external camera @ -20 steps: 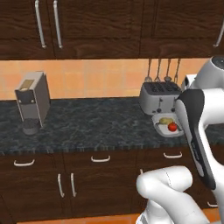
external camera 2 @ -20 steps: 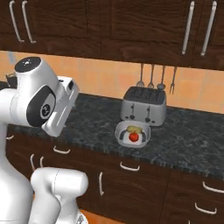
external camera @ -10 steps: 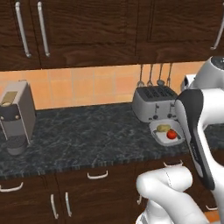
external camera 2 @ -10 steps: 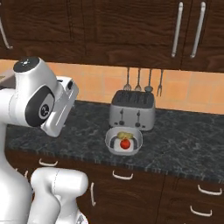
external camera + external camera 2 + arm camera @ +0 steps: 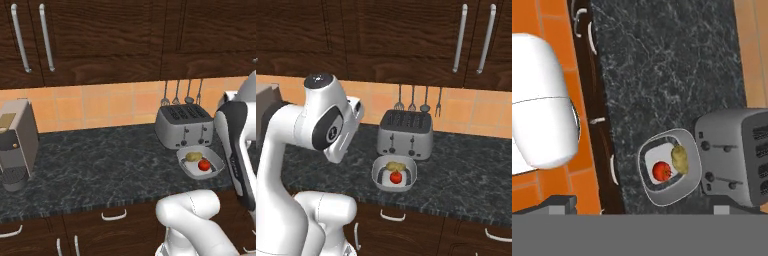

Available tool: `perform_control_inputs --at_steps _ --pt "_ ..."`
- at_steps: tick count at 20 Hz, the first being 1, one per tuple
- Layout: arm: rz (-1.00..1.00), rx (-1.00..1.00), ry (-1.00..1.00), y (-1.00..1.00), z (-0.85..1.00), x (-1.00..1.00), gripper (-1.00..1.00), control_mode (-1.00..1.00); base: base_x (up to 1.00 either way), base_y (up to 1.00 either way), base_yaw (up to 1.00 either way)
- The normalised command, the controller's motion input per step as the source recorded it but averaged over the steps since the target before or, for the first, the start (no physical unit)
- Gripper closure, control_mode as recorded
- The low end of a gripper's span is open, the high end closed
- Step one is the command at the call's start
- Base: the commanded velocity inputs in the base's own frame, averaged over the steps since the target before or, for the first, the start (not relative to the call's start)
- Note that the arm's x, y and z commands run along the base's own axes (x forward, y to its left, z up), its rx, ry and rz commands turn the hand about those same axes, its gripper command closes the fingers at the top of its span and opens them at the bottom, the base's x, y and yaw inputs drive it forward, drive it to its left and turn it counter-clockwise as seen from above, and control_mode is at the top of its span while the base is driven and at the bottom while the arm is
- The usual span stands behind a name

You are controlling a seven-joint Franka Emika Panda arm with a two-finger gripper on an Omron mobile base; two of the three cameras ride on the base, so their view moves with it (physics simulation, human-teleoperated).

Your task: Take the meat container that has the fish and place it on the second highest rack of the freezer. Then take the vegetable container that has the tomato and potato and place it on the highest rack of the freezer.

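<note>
Item: tub [image 5: 668, 166], white, rounded-rectangular, holding tomato [image 5: 661, 171] and potato [image 5: 680, 158]. I log it as the vegetable container.

Location: on the dark bench [image 5: 100, 165], near its front edge, just in front of the toaster [image 5: 405, 134]; whether they touch I cannot tell.

Contents: potato on the toaster side, tomato on the bench-edge side, side by side.

Claw: in the hand view I see two dark finger stubs at the bottom edge, far apart, nothing between them; I read it as released, though little shows.

Key relation: in the hand view the tub lies at about 12 o'clock from the claw, slightly right. Its long axis runs along the bench edge.

Other: coffee machine [image 5: 16, 144] at far left, utensils [image 5: 417, 101] hanging above the toaster
</note>
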Motion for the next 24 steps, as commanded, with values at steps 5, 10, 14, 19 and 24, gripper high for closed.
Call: perform_control_inputs --at_steps 5,10,14,19,24 --pt "0.13 0.07 0.06 -0.94 -0.76 0.12 -1.0 -1.0 0.0 0.0 0.0" --pt "0.1 0.0 0.05 -0.46 -0.96 0.03 -1.0 -1.0 0.0 0.0 0.0" --pt "0.1 -0.05 0.06 -0.28 -0.95 0.15 -1.0 -1.0 0.0 0.0 0.0" --pt "0.16 -0.06 0.01 -0.05 -0.86 0.55 -1.0 -1.0 0.0 0.0 0.0" --pt "0.19 -0.01 0.02 0.0 -0.76 0.25 -1.0 -1.0 0.0 0.0 0.0"
